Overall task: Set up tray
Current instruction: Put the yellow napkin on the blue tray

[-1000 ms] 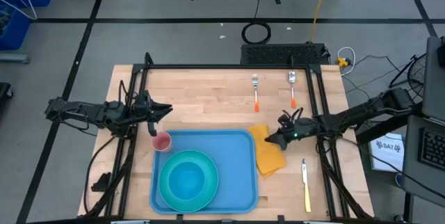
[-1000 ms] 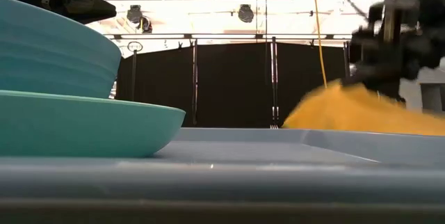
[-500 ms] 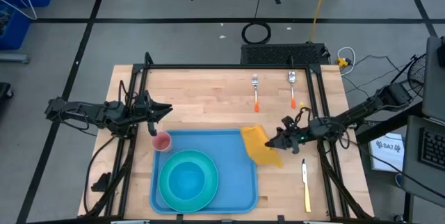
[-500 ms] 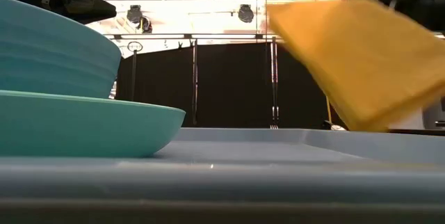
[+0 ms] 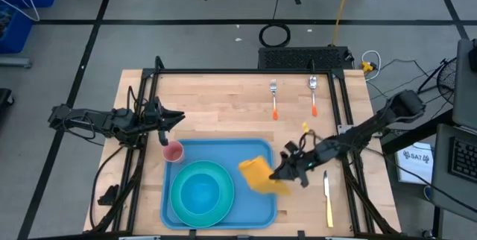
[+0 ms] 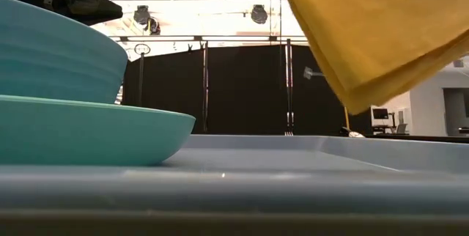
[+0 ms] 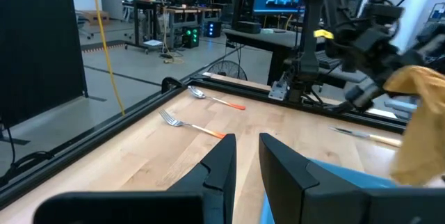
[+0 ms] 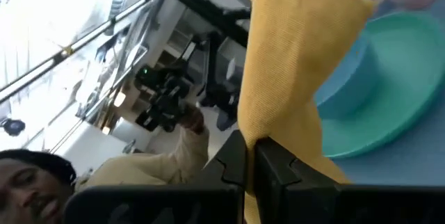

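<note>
Wooden tabletop (image 5: 216, 106) w/ a black frame around it, grey floor and taped lines beyond, dark curtain at the back in the low view. Tray (image 5: 261, 203) sits at the near edge of the table, roughly center, long side along that edge. On its left half there's a teal plate (image 5: 223, 206) w/ a teal bowl (image 5: 200, 191) in it. Small pink cup (image 5: 173, 151) stands in the tray's far-left corner.

Right gripper (image 5: 282, 171) is over the tray's right rim, fingers clamped on a yellow-orange napkin (image 5: 257, 174). Napkin hangs in the air above the right part of the tray, not lying on it; low view shows it dangling well clear of the tray floor (image 6: 293, 164). Right wrist view has the cloth (image 8: 292, 78) pinched btw the fingers.

Left gripper (image 5: 177, 117) hovers over bare wood beyond the tray's far-left corner, near the cup, jaws a bit apart, nothing in them.

Two orange-handled utensils, a fork (image 5: 274, 98) and a spoon (image 5: 314, 95), lie at the far side. Knife (image 5: 327, 199) lies right of the tray.
</note>
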Motion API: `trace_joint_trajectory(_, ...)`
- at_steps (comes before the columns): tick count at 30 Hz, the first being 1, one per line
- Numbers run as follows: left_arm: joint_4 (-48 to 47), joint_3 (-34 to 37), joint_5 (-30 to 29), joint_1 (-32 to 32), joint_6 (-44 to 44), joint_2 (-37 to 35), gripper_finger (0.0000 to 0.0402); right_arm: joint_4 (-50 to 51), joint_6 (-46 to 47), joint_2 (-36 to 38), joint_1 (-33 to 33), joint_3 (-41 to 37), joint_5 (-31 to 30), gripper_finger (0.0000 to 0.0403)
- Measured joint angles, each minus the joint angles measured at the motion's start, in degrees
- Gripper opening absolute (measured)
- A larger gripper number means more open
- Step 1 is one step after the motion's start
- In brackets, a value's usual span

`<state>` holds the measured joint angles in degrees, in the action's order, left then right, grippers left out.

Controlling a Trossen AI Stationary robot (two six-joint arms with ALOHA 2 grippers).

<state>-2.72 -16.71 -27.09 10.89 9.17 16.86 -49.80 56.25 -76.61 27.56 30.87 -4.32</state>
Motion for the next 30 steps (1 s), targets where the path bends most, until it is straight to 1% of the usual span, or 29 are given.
trace_joint_trajectory(5,0.0,0.0,0.0,0.0,0.0,0.0,0.0067,-6.0,-0.1,-9.1,3.8,6.3,-0.9,0.0000)
trace_joint_trajectory(8,0.0,0.0,0.1,0.0,0.2,0.0,0.0067,-10.1,0.2,-14.3,6.5,8.2,-3.8,0.0000)
trace_joint_trajectory(11,0.0,0.0,0.6,0.0,0.2,0.0,0.0067,-14.3,1.5,-18.7,8.9,8.6,-8.8,0.0000)
trace_joint_trajectory(15,0.0,0.0,1.0,0.0,0.2,0.0,0.0067,-19.4,4.0,-24.2,10.1,8.6,-13.0,0.0000)
trace_joint_trajectory(20,0.0,0.0,1.1,0.0,0.6,0.0,0.0067,-19.5,6.5,-28.2,9.3,8.6,-16.8,0.0000)
trace_joint_trajectory(24,0.0,0.0,1.1,0.0,1.5,0.0,0.0067,-17.5,5.9,-28.6,8.6,8.6,-19.4,0.0000)
trace_joint_trajectory(28,0.0,0.0,1.4,0.0,1.5,0.0,0.0067,-14.7,4.5,-28.6,8.5,8.4,-25.2,0.0000)
trace_joint_trajectory(30,0.0,0.0,1.4,0.0,1.5,0.0,0.0067,-11.3,4.5,-28.6,8.5,8.4,-27.6,0.0000)
